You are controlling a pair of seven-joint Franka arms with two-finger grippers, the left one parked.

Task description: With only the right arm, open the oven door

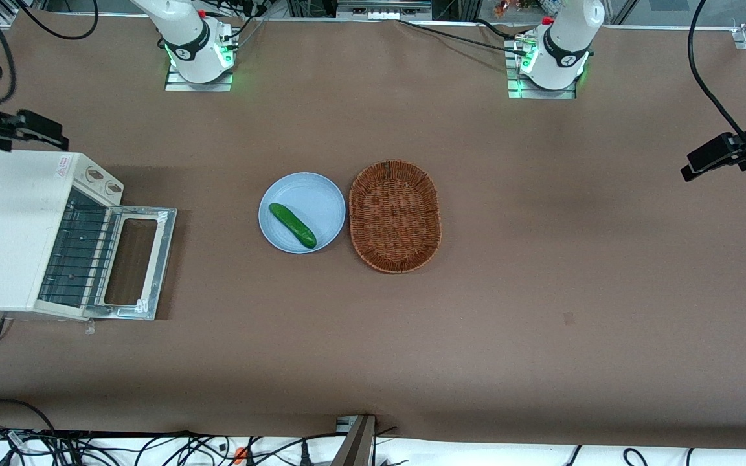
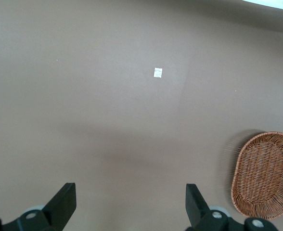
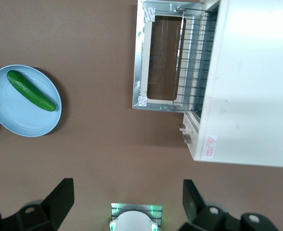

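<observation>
Oven door (image 1: 135,261) dropped flat, facing plate (image 1: 302,212); tool (image 3: 124,199) above oven, fingers spread, holding nothing.

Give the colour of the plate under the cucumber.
Light blue plate; right wrist view shows it best.

Bare table (image 1: 217,162) between oven door (image 1: 133,262) and plate (image 1: 302,212)

Cucumber (image 1: 292,224) on plate (image 1: 321,191), basket (image 1: 395,216) just beside
</observation>
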